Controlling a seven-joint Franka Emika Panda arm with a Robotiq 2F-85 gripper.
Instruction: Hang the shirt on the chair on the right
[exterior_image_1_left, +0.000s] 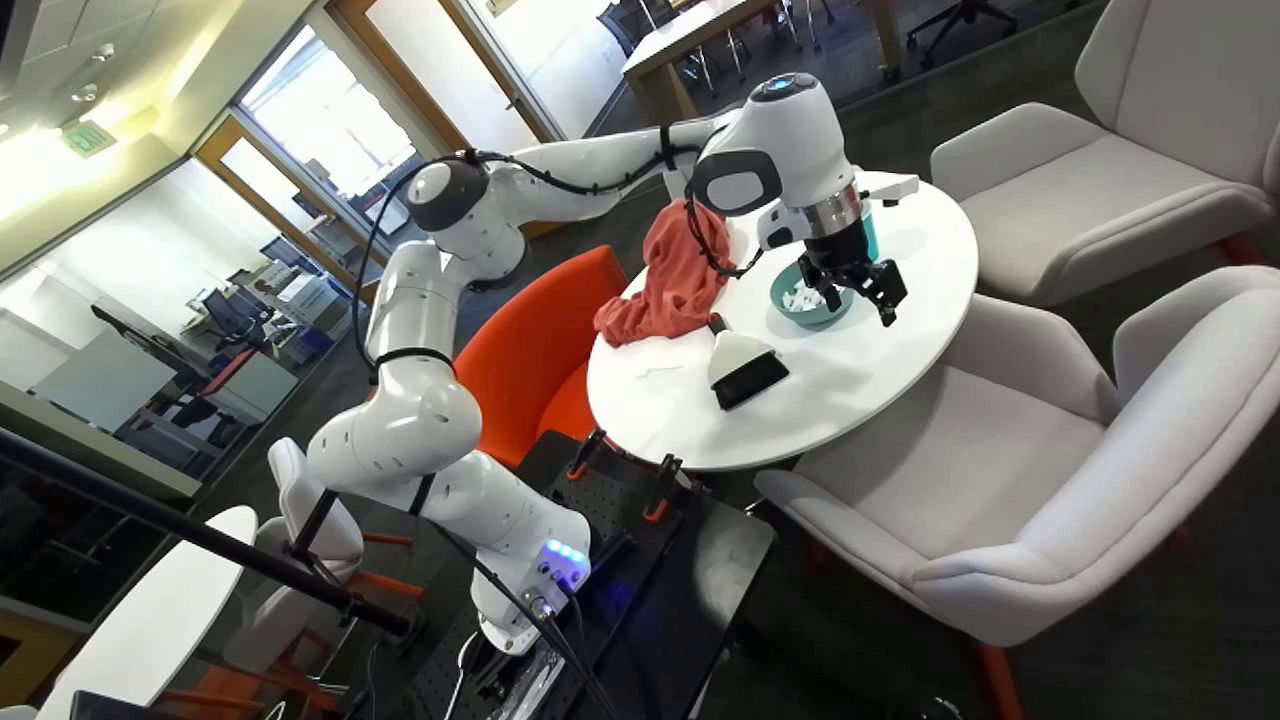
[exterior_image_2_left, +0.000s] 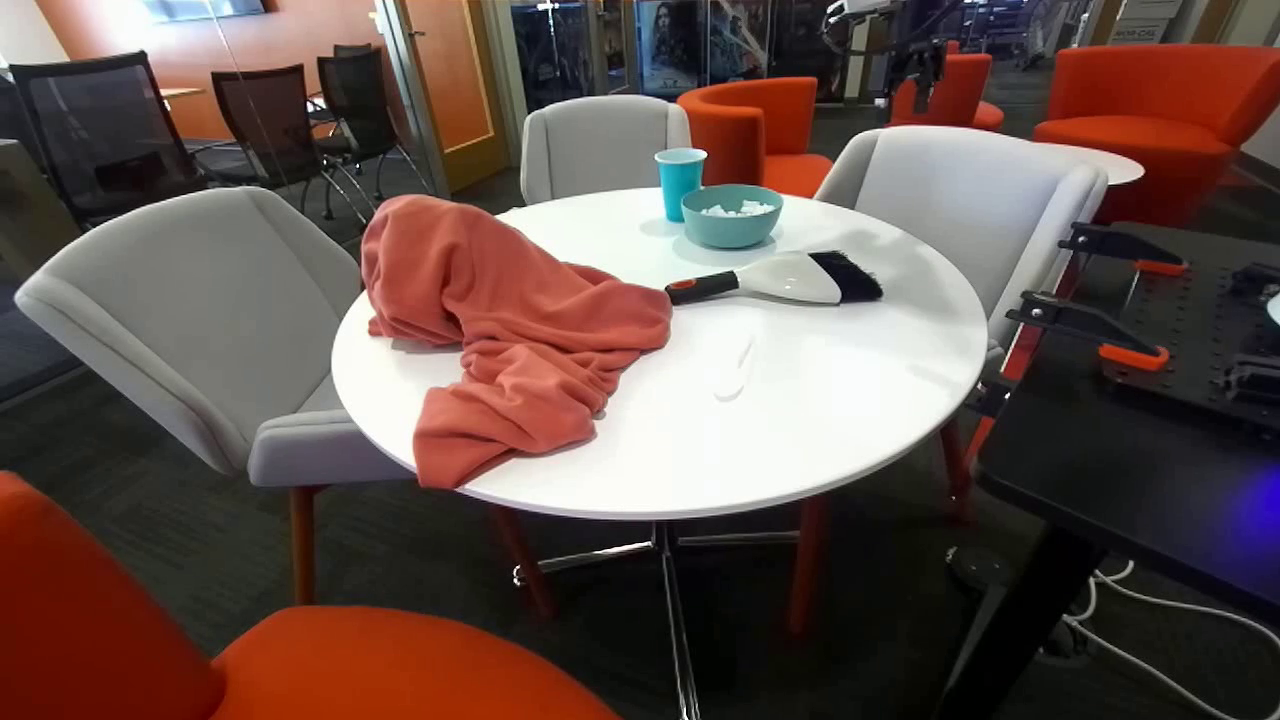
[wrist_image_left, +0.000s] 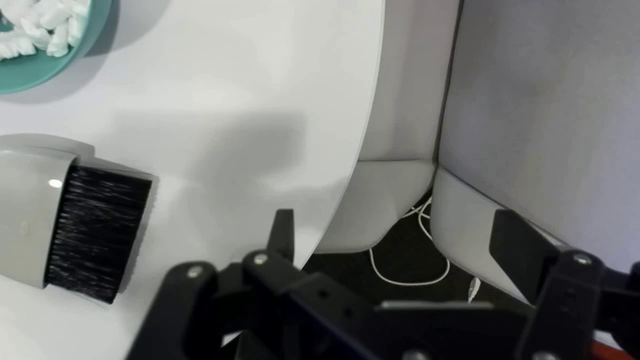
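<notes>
Only in both exterior views, shirt, rumpled on table

The bent arm reaches outward, its tool pointing down with fingers spread wide apart

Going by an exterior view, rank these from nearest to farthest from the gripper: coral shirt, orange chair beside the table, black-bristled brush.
In an exterior view (picture sides), out from the gripper:
1. Black-bristled brush: on the white table, lower left of the gripper.
2. Coral shirt: bunched on the tabletop, farther left.
3. Orange chair: beside the table, farthest left.
</notes>
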